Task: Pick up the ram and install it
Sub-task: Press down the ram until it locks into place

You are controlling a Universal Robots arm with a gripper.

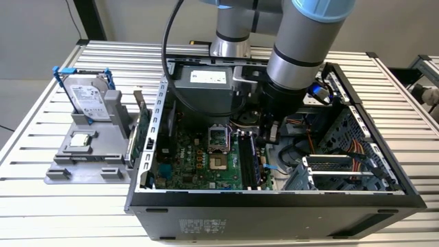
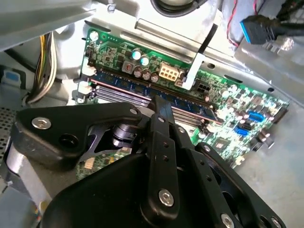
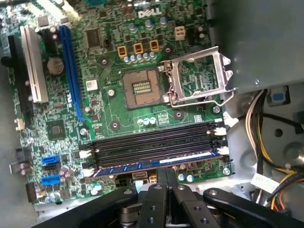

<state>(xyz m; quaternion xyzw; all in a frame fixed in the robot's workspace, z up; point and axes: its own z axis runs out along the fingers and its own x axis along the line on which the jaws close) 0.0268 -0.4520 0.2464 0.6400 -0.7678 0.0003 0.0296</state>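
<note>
The ram (image 3: 142, 166) is a long dark-blue stick standing in the memory slot nearest the motherboard's edge, inside the open computer case (image 1: 274, 198). It also shows as a blue strip (image 2: 190, 105) in the second wrist view and as a dark stick (image 1: 248, 159) in the exterior view. My gripper (image 3: 166, 172) is right above the ram's middle, its black fingers (image 3: 160, 178) drawn together with the tips at the stick's upper edge. In the second wrist view the gripper (image 2: 160, 102) meets the ram's top edge. I cannot tell whether the fingers pinch the stick or rest on it.
Three empty black memory slots (image 3: 152, 142) lie beside the ram, then the open processor socket (image 3: 142, 88). The power supply (image 1: 205, 87) and loose cables (image 3: 266, 142) crowd the arm. Outside the case, a hard drive (image 1: 89, 100) stands in a grey holder beside a green card (image 1: 141, 136).
</note>
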